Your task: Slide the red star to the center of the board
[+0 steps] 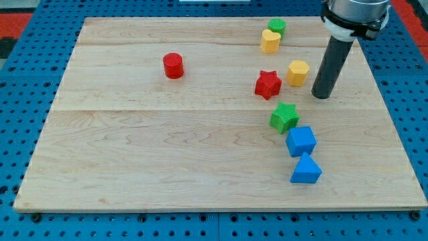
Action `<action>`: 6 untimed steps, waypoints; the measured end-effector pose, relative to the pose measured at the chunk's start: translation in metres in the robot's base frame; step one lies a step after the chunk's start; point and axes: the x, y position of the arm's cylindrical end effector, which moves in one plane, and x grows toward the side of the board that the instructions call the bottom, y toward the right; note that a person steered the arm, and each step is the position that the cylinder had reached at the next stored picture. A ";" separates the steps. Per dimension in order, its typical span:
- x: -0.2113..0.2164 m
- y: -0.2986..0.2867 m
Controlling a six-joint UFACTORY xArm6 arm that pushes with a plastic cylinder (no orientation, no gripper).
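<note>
Nearest, blue triangle (305, 169); farther up, red star (267, 85), yellow hexagon (298, 72), then my tip (322, 96) rightmost, touching neither.

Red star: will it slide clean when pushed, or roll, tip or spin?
The red star sits low and flat on the wooden board, so it will probably slide rather than roll or tip. Its points may make it spin under an off-centre push. It looks like stiff plastic, likely light. My tip stands to its right, beyond the yellow block.
</note>
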 end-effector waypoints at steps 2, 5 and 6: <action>-0.010 -0.002; -0.016 -0.067; -0.018 -0.107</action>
